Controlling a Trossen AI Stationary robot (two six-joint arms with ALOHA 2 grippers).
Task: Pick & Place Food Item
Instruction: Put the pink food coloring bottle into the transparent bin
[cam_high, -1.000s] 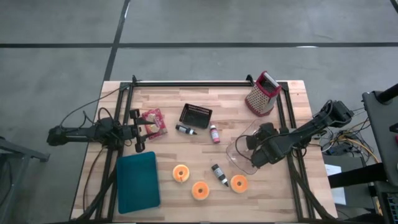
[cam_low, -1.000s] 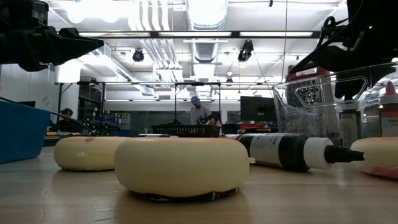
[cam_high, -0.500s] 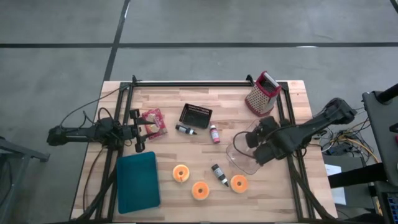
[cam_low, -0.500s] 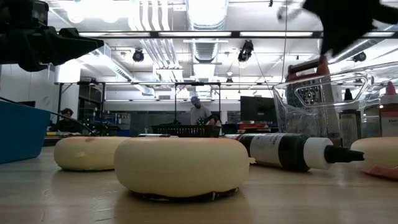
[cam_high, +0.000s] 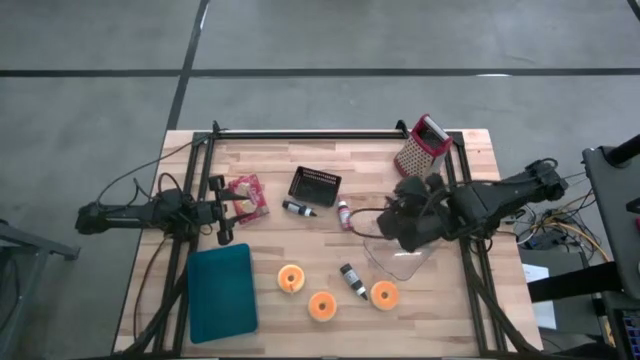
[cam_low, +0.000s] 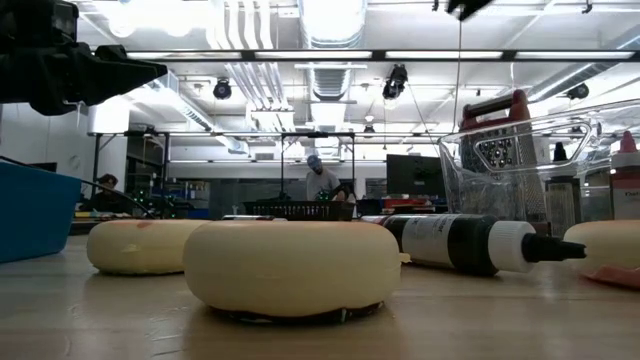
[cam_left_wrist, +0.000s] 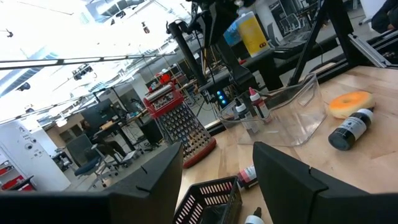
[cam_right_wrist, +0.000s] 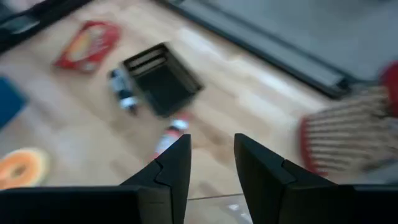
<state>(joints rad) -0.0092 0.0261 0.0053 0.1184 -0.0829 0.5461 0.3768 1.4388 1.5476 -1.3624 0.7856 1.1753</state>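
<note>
I hold the right gripper (cam_high: 398, 222), fingers narrowly apart and empty, over the clear tub (cam_high: 398, 258); the nearest donut (cam_high: 384, 294) lies toward the table's front edge (left arm parked far).

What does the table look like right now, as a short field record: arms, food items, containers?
left pincer: open, waiting at the table's left edge beside the red snack packet
right pincer: open, empty, above the clear plastic container
food: three orange-topped round doughnuts near the front edge
containers: blue rectangular tray front left; black mesh basket centre back
other: red-handled metal grater back right
</note>
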